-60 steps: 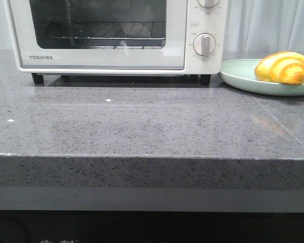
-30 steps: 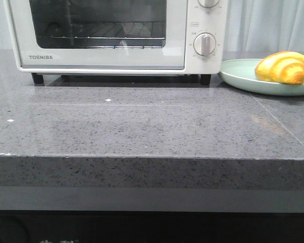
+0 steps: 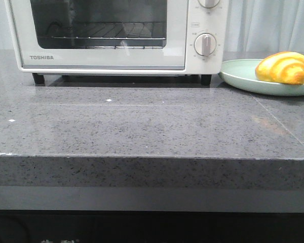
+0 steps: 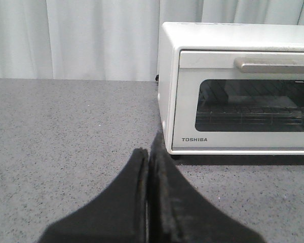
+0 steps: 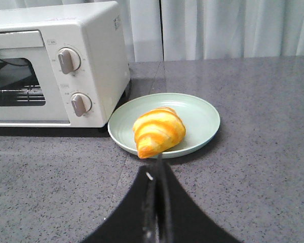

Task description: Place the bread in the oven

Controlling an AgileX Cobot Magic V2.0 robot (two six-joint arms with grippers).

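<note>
The bread (image 3: 284, 67), a glossy yellow roll with orange stripes, lies on a pale green plate (image 3: 243, 78) at the right of the counter; it also shows in the right wrist view (image 5: 158, 131). The white Toshiba oven (image 3: 116, 61) stands at the back with its glass door closed; it also shows in the left wrist view (image 4: 243, 86) and the right wrist view (image 5: 96, 61). My left gripper (image 4: 148, 152) is shut and empty, in front of the oven's left end. My right gripper (image 5: 158, 164) is shut and empty, just short of the plate. Neither gripper shows in the front view.
The grey speckled stone counter (image 3: 142, 126) has a front edge (image 3: 142, 157) near me. The oven's two knobs (image 5: 69, 61) face the plate's side. Its door handle (image 4: 273, 64) runs along the top of the door. White curtains hang behind.
The front view has shifted very slightly; the oven, plate and bread have not moved.
</note>
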